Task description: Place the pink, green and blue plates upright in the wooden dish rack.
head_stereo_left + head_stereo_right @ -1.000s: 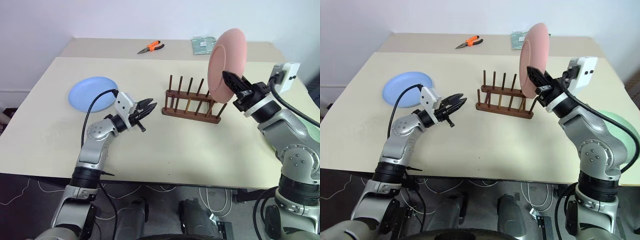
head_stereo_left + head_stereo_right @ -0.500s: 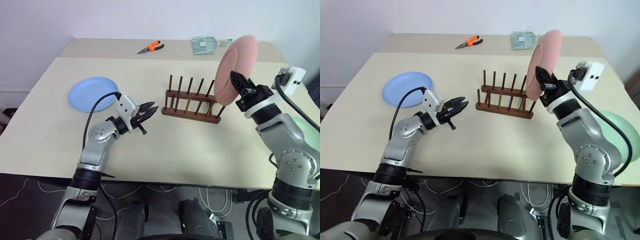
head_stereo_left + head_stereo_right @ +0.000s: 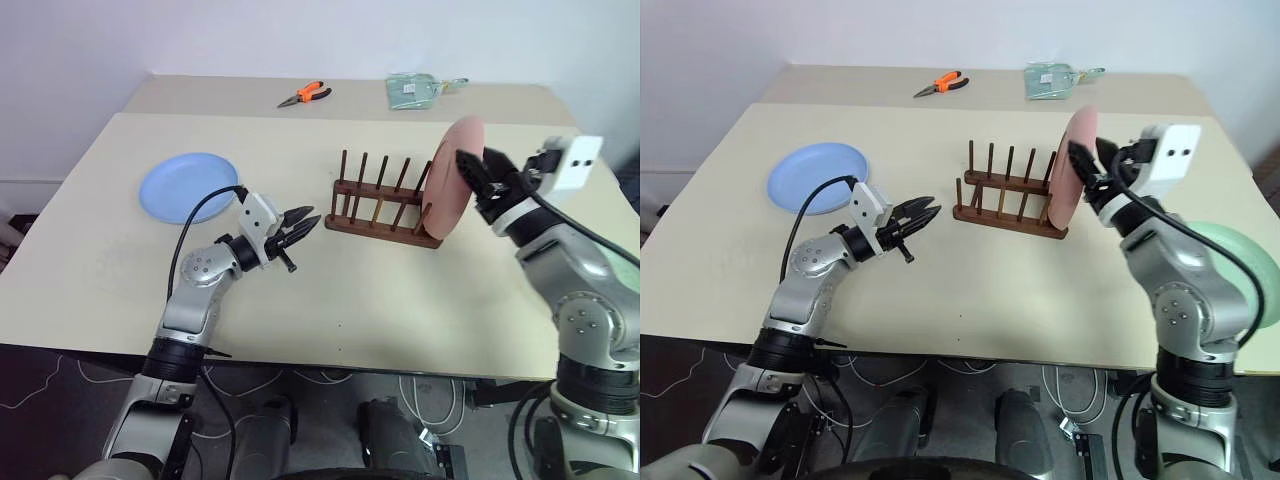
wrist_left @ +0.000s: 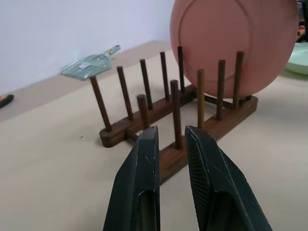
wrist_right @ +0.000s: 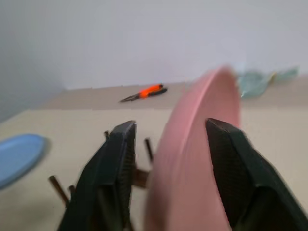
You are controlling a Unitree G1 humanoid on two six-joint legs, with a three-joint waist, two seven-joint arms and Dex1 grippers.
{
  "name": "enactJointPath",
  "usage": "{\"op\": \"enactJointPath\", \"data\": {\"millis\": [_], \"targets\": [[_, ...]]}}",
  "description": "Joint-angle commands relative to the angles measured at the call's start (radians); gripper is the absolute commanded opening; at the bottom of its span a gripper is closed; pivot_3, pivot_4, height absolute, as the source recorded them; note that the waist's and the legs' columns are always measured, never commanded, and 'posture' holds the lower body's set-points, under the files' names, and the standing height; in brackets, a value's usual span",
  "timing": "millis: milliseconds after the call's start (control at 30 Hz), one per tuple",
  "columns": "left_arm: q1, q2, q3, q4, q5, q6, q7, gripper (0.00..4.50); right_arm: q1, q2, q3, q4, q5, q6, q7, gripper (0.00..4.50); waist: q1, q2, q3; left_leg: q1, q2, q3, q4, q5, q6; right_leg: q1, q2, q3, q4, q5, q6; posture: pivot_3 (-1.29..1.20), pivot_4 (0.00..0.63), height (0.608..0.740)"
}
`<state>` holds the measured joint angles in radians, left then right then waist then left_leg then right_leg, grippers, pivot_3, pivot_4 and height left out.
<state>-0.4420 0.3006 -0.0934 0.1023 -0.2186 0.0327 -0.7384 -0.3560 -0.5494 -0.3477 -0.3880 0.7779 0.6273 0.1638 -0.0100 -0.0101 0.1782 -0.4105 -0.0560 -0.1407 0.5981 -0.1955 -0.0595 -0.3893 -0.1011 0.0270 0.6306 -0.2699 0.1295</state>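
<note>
The pink plate [image 3: 448, 185] stands upright between the pegs at the right end of the wooden dish rack [image 3: 383, 213]. My right gripper [image 3: 480, 166] is at the plate's upper rim with its fingers [image 5: 120, 159] spread open on either side of it. The blue plate [image 3: 188, 187] lies flat on the table at the left. At the table's right edge, beside my right arm, lies the green plate [image 3: 1232, 262]. My left gripper [image 3: 302, 216] hovers just left of the rack, pointing at it, its fingers [image 4: 144, 183] a narrow gap apart and holding nothing.
Orange-handled pliers [image 3: 303, 95] and a pale green packet [image 3: 415, 90] lie on the far strip of the table [image 3: 330, 300]. The table's front edge runs just below both arms.
My right gripper has lowered the pink plate into the rack's right end and its fingers have opened. The left arm has stayed where it was.
</note>
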Motion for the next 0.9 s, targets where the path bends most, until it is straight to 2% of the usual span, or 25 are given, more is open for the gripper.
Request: {"op": "enactJointPath", "data": {"millis": [33,100,200,300,367,533,600,700,733,900], "targets": [[-0.007,0.000,0.001,-0.034,-0.004,-0.010,-0.004,0.83,0.089,-0.109,-0.169,-0.070,0.083,-0.002,0.151,2.10,0.003,0.000,0.000,0.000,0.000,0.000,0.000,0.000,0.000,0.000,0.000,0.000,0.000,0.000,0.000,0.00,0.150,0.740],[-0.010,-0.001,-0.002,-0.028,-0.004,-0.012,-0.006,0.83,0.189,-0.171,-0.255,-0.073,0.109,0.016,0.238,2.10,0.006,0.000,0.000,0.000,0.000,0.000,0.000,0.000,0.000,0.001,0.000,0.000,0.000,0.000,0.000,0.00,0.150,0.740],[-0.022,-0.004,-0.005,-0.010,-0.007,-0.016,-0.015,0.83,0.361,-0.242,-0.297,-0.024,-0.007,-0.007,0.308,2.10,0.003,0.000,0.000,0.000,0.000,0.000,0.000,0.000,0.000,0.001,0.000,0.000,-0.001,0.000,0.000,0.00,0.150,0.740],[-0.034,-0.007,-0.014,0.006,-0.009,-0.020,-0.037,0.83,0.498,-0.333,-0.149,0.052,-0.300,-0.094,0.283,2.10,-0.007,0.000,-0.001,0.001,0.000,0.002,0.000,0.000,0.000,0.001,0.000,0.000,0.000,0.000,0.000,0.00,0.150,0.740],[-0.041,-0.014,-0.020,0.015,-0.003,-0.027,-0.043,0.83,0.529,-0.358,-0.062,0.108,-0.435,-0.127,0.245,2.10,-0.010,0.000,-0.001,0.002,0.001,0.004,0.001,0.000,0.000,0.001,0.000,0.001,0.000,0.000,-0.002,0.00,0.150,0.740],[-0.052,-0.028,-0.025,0.025,0.004,-0.032,-0.045,0.83,0.490,-0.306,0.028,0.197,-0.552,-0.107,0.175,2.10,-0.005,0.001,-0.001,0.001,0.001,0.004,0.001,0.000,0.000,0.000,0.000,0.002,0.000,0.000,-0.001,0.00,0.150,0.740],[-0.049,-0.029,-0.025,0.023,0.005,-0.032,-0.048,0.83,0.467,-0.283,0.042,0.245,-0.587,-0.094,0.144,1.59,-0.001,0.001,-0.001,0.001,0.001,0.004,0.001,0.000,0.000,0.001,0.000,0.002,-0.001,0.000,-0.001,0.00,0.150,0.740],[-0.046,-0.028,-0.023,0.020,0.007,-0.032,-0.049,0.83,0.451,-0.266,0.032,0.263,-0.596,-0.083,0.152,0.27,0.002,0.001,-0.001,0.001,0.001,0.004,0.001,0.000,0.000,0.001,0.000,0.002,-0.001,0.000,-0.001,0.00,0.150,0.740],[-0.046,-0.026,-0.022,0.018,0.006,-0.031,-0.049,0.83,0.444,-0.258,0.023,0.261,-0.589,-0.075,0.154,0.07,0.001,0.001,-0.001,0.001,0.000,0.003,0.001,0.000,0.000,0.001,0.000,0.002,-0.001,0.000,0.000,0.00,0.150,0.740],[-0.043,-0.021,-0.023,0.020,0.009,-0.035,-0.049,0.83,0.407,-0.250,-0.008,0.231,-0.609,-0.127,0.153,0.07,-0.003,0.001,-0.001,0.001,0.001,0.003,0.001,0.000,0.000,0.001,0.000,0.002,0.000,0.000,0.000,0.00,0.150,0.740]]}}
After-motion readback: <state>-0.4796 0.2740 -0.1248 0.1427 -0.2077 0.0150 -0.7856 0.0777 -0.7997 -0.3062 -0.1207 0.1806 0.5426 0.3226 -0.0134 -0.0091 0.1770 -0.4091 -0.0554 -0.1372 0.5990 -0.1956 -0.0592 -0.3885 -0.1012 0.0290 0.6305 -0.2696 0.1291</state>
